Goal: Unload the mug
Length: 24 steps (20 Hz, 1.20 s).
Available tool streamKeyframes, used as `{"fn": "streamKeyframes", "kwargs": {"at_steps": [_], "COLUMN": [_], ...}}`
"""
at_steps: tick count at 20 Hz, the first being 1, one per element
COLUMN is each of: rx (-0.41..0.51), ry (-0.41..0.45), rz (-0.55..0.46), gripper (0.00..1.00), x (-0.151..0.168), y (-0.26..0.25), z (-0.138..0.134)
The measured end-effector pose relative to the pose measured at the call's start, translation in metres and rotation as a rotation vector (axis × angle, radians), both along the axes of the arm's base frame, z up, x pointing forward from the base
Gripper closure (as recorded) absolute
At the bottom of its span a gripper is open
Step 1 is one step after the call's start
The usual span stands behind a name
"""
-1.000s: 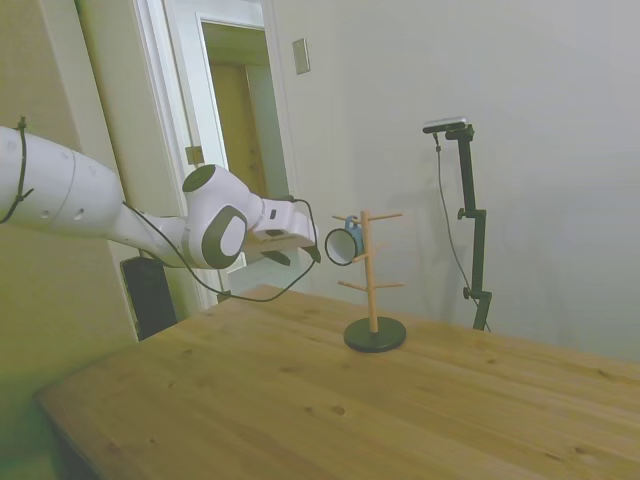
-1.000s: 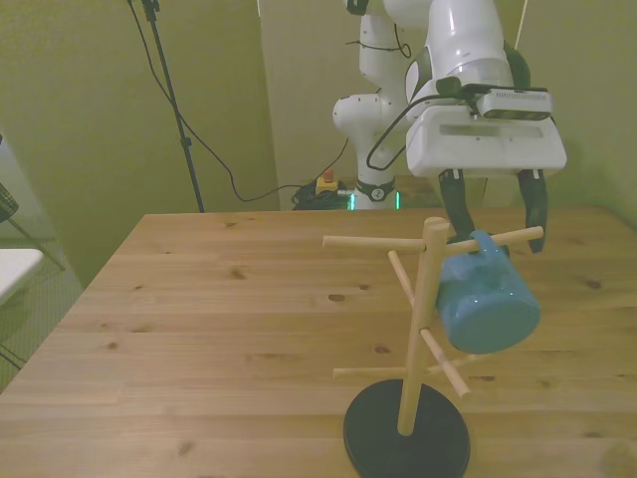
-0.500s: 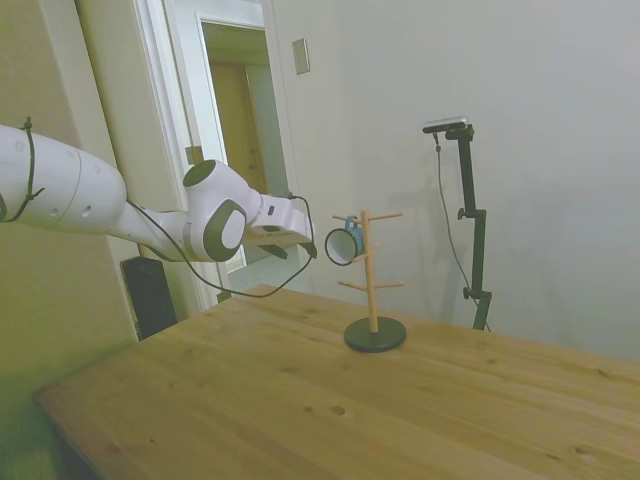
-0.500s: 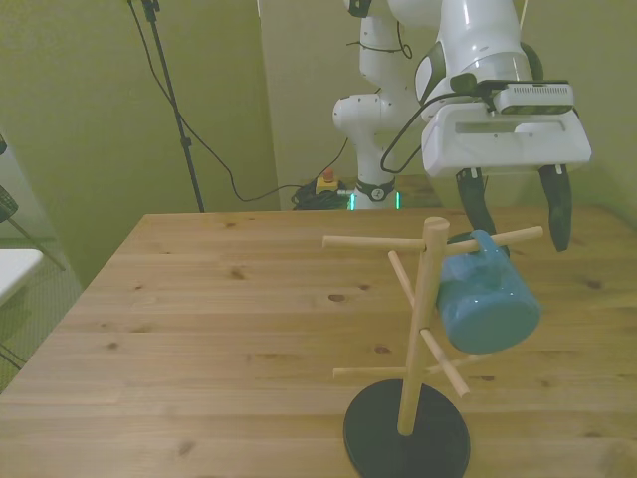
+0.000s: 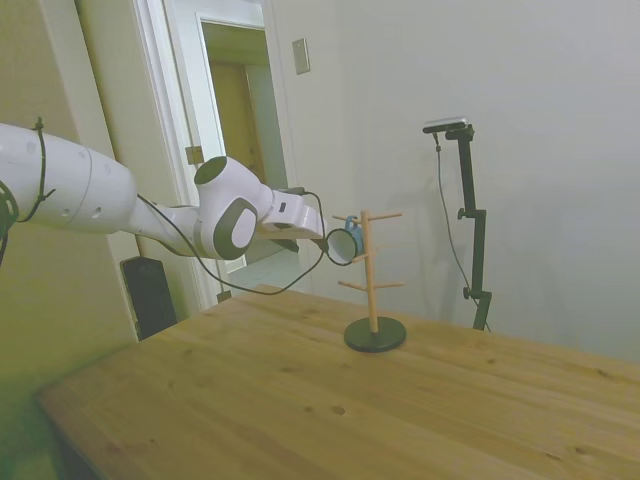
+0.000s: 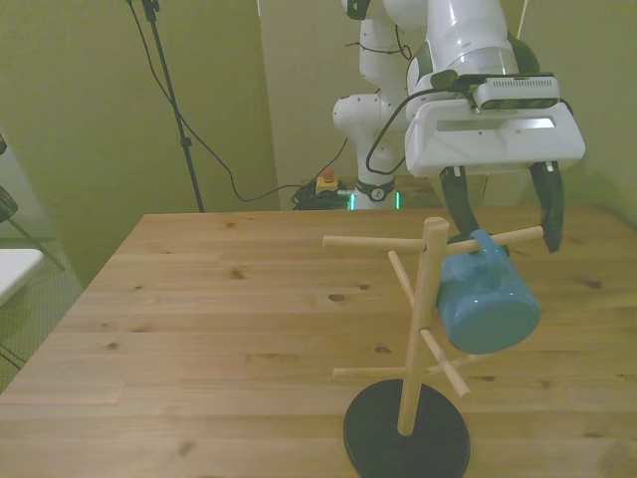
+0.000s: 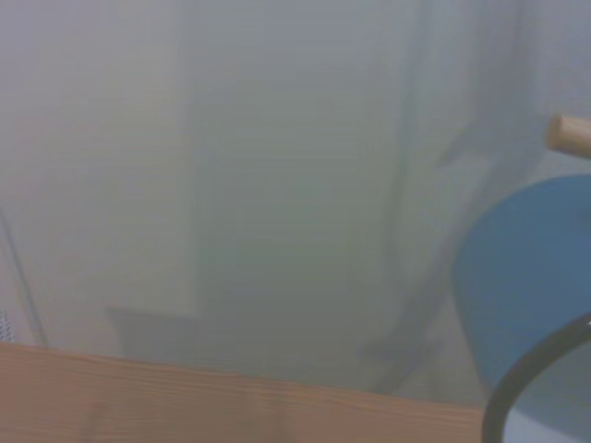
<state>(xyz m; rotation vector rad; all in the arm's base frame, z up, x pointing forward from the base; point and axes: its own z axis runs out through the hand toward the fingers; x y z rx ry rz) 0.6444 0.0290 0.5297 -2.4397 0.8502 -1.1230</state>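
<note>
The gripper (image 6: 503,212) is open; the mug (image 6: 487,299) hangs just below and ahead of it, handle on the rack (image 6: 418,339) peg.

The mug (image 6: 486,299) is seen as a small light blue cylinder with a dark rim and a pale inside. It is hung by its loop handle on an upper peg of the wooden peg tree (image 6: 418,329), well above the table. It is tilted, with its mouth turned away from the post. In the wrist view only its blurred blue wall and dark rim are shown.
</note>
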Motion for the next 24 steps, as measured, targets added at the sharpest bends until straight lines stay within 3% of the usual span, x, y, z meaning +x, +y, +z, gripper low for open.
{"fn": "streamKeyframes", "kwargs": {"at_steps": [14, 15, 24], "rx": [0.025, 0.027, 0.045], "ry": [-0.036, -0.040, -0.061], "rz": [0.001, 0.003, 0.033], "gripper": [0.00, 1.00, 1.00], "x": [0.053, 0.055, 0.065], "y": [-0.016, -0.016, -0.018], "z": [-0.011, -0.012, -0.008]}}
